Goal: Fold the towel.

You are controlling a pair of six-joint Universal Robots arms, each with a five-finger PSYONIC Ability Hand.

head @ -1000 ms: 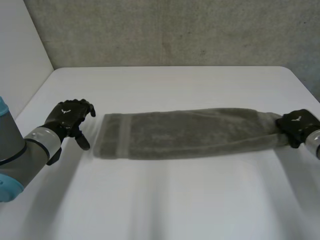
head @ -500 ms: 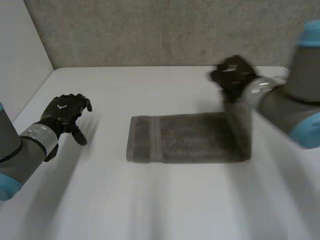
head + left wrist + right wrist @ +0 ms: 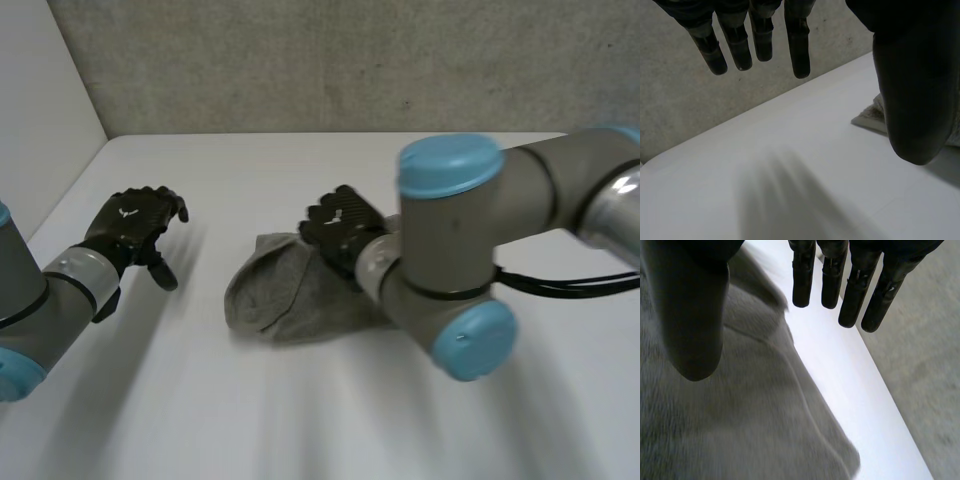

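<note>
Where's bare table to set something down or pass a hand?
Bare white table: far strip between the crumpled grey towel and the concrete wall; near strip in front of the towel; gap between the black left hand and the towel. Crowded: the middle, where the black right hand is over the towel and its grey arm covers the right side.

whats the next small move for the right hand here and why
Probably lift the right hand up and away from the towel: its fingers are straight and hold nothing, and the towel lies bunched in a heap under it. The left hand is open, apart from the cloth.
</note>
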